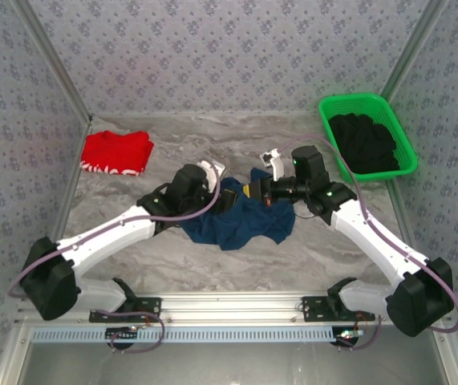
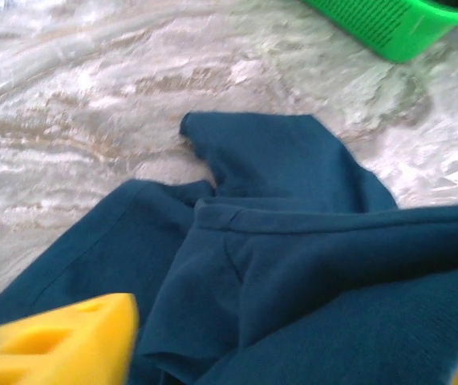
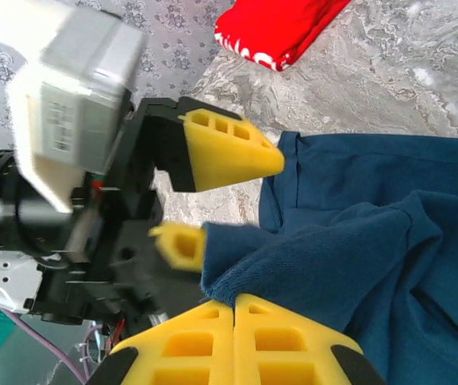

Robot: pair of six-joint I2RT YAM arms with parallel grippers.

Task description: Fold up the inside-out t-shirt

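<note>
From above, the inside-out t-shirt (image 1: 241, 220) lies crumpled in the middle of the worktop (image 1: 212, 132), its heap running roughly left to right between my arms. My left pincer (image 1: 224, 198) and right pincer (image 1: 254, 191) meet at its far edge, and neither is clearly nearer. The green basket (image 1: 354, 100) at far right holds black clothing (image 1: 365, 143). A red folded garment (image 1: 116, 152) sits far left, well apart.

Through my left wrist, my fingers (image 2: 60, 341) stand wide, with navy cloth spread between and ahead of them.

Through my right wrist, my pads (image 3: 188, 345) are pressed together, seemingly pinching a rolled hem. Just beyond them the left pincer gapes around that same edge, so I judge the coming move to be a shared grip on it.
</note>
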